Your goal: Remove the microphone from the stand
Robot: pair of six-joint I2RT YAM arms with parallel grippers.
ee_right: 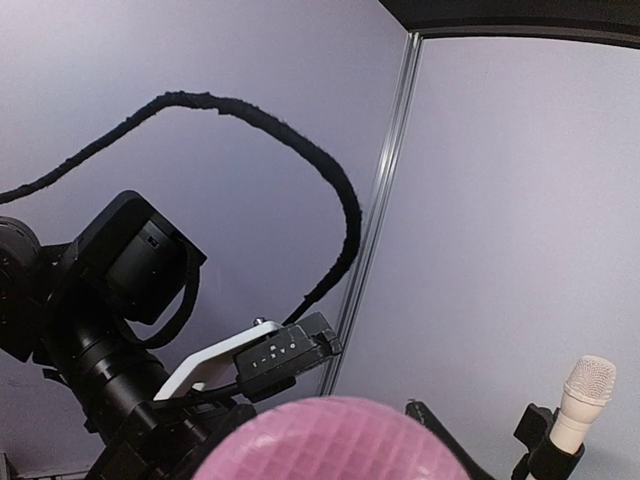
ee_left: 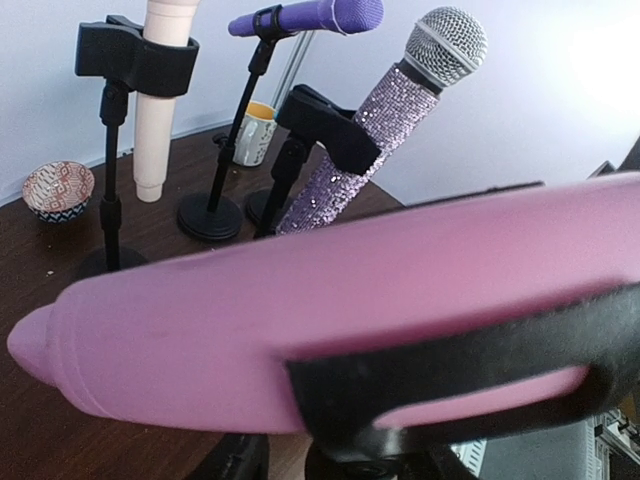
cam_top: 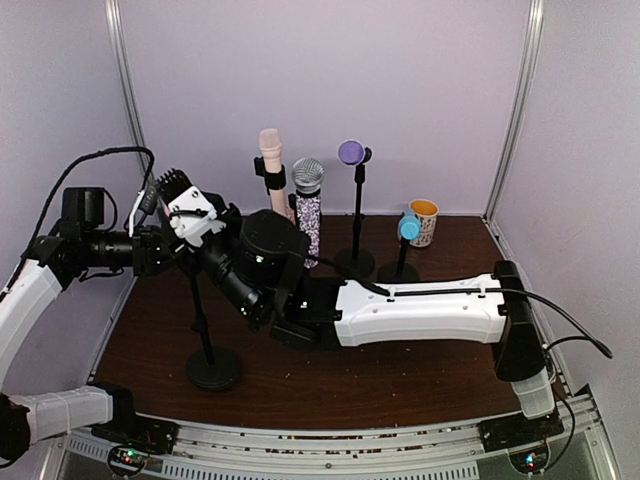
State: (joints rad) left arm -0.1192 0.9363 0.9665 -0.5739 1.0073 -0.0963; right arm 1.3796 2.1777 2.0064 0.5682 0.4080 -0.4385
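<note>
Near the front-left of the table [cam_top: 400,370], the pink microphone [ee_left: 300,330] lies roughly level in the black clip [ee_left: 450,400] of its stand [cam_top: 205,345]. Its body fills the left wrist view, and its mesh head shows at the bottom edge of the right wrist view. Left gripper [cam_top: 190,240] and right gripper [cam_top: 228,275] crowd the stand top from either side. Both grippers are just under half open, but any hold is not readable. Behind: glitter microphone [ee_left: 390,130], cream microphone [ee_left: 160,100], purple microphone [ee_left: 320,15], each clipped on its own stand.
</note>
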